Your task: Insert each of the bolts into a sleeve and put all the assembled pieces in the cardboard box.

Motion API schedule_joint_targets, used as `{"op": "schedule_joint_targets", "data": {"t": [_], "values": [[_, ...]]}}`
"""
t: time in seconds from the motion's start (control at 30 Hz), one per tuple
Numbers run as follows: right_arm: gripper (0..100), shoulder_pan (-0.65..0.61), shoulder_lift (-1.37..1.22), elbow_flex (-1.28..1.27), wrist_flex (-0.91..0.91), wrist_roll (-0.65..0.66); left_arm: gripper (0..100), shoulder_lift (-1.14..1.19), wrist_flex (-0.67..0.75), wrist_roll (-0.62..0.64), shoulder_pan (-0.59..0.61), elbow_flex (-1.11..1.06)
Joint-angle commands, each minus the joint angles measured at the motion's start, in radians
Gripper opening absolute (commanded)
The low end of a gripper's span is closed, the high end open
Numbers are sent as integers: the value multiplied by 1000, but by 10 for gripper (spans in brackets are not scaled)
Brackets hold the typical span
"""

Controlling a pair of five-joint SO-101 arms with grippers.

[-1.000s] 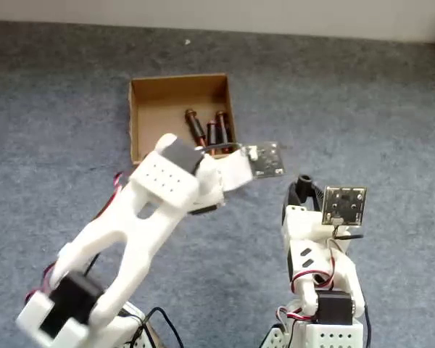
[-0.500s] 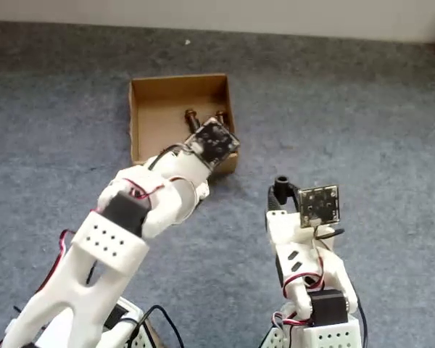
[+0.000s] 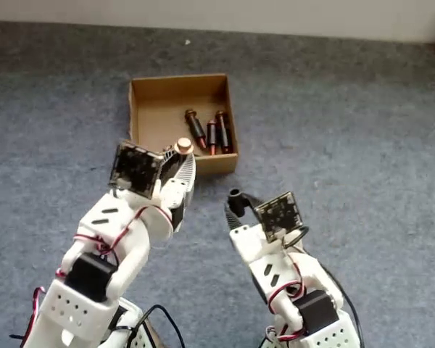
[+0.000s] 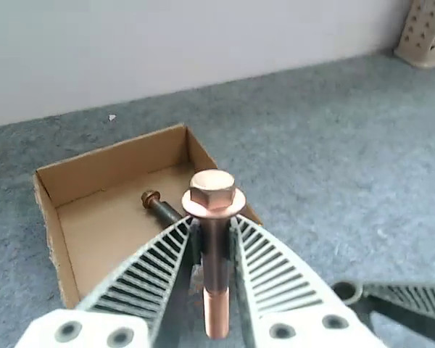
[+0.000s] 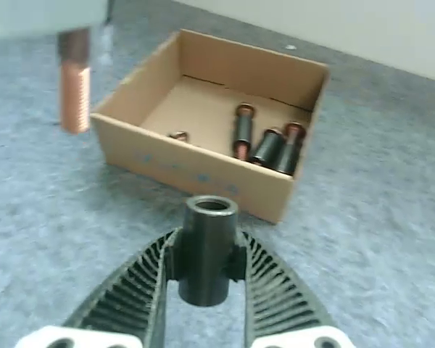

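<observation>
My left gripper [image 4: 214, 250] is shut on a copper bolt [image 4: 213, 239], held upright with its hex head on top, near the box's front wall [image 3: 183, 148]. My right gripper [image 5: 203, 272] is shut on a black sleeve [image 5: 204, 250] that stands upright with its bore facing up [image 3: 235, 197]. The sleeve sits to the right of the bolt, a short way apart. The bolt's threaded end [image 5: 75, 87] hangs in front of the cardboard box [image 5: 196, 172]. Three assembled pieces [image 3: 209, 130] lie in the box's right part.
Grey carpet covers the table around the cardboard box [image 3: 146, 88]. A pale wall runs along the far edge. A perforated beige object [image 4: 424, 32] stands far off on the carpet. Open carpet lies right of the box.
The left arm has risen and turned, bringing the bolt upright at the box's front. The right arm has swung left with the sleeve toward the bolt.
</observation>
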State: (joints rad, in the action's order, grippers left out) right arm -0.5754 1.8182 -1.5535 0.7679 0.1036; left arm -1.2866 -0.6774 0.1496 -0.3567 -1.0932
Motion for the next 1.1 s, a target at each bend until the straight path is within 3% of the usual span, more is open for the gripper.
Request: {"op": "schedule_joint_targets", "data": {"t": [0.0, 0.1, 0.27, 0.43, 1.07], "values": [[6, -84, 18, 16, -30, 12, 5, -124, 34, 78, -1, -2], [6, -134, 18, 10, -97, 12, 5, -171, 34, 138, -15, -1], [6, -177, 18, 8, -202, 66, 5, -222, 31, 138, -110, -1], [6, -217, 18, 7, -222, 80, 5, -232, 31, 144, -128, -2], [6, -163, 18, 13, -252, 80, 5, -234, 31, 184, -128, -45]]}}
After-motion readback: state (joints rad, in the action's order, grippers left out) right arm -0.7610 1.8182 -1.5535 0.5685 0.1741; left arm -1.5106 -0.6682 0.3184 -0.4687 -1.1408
